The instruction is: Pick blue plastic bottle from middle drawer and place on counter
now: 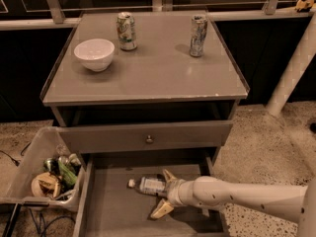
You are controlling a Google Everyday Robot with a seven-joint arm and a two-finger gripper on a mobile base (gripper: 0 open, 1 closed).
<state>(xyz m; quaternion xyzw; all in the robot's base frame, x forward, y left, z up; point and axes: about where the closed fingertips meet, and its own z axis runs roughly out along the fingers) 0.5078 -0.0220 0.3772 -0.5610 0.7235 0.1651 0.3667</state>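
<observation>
The blue plastic bottle lies on its side in the open middle drawer, white cap pointing left. My gripper reaches in from the right at the bottle's base end and is open. One finger is behind the bottle and the other finger is in front of it. I cannot tell whether they touch it. The counter is the grey cabinet top above.
On the counter stand a white bowl and two metal cans. A shut drawer front with a brass knob overhangs the open drawer. A bin of clutter sits at the left. A white post stands at the right.
</observation>
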